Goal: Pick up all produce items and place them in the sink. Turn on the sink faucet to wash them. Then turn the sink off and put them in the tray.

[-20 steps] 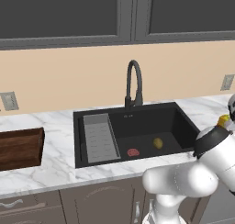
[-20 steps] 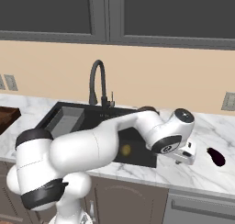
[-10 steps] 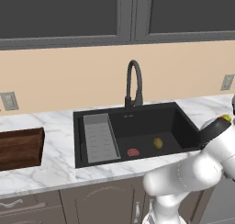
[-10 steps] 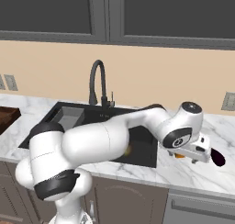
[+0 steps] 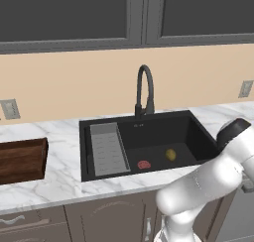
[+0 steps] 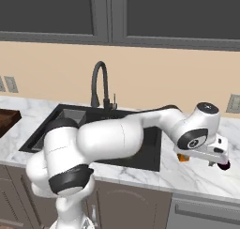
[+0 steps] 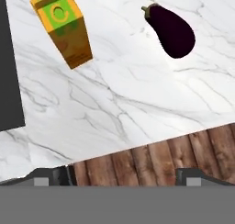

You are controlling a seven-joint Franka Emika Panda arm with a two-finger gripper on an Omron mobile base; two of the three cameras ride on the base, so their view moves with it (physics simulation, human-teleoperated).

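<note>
With the jaws of the gripper [image 6: 220,162] spread wide and empty above the marble table [image 7: 114,103], the eggplant [image 7: 170,30] lay apart from the orange carton [image 7: 64,28], so descent was judged best centred across its narrow width, well clear of the carton.

A plain beige wall [image 5: 74,82] runs behind a white marble counter with grey veins [image 5: 59,179], and dark grey upper cabinets with framed doors [image 5: 64,18] hang above it. Pale wall outlets sit on the wall at the far left [image 5: 8,108] and far right [image 5: 245,89], while grey-brown lower cabinet fronts with a curved metal handle [image 5: 11,220] stand under the counter. In the hand view, a brown wood-plank floor [image 7: 160,161] shows past the counter's edge, and the light is even and soft.
</note>
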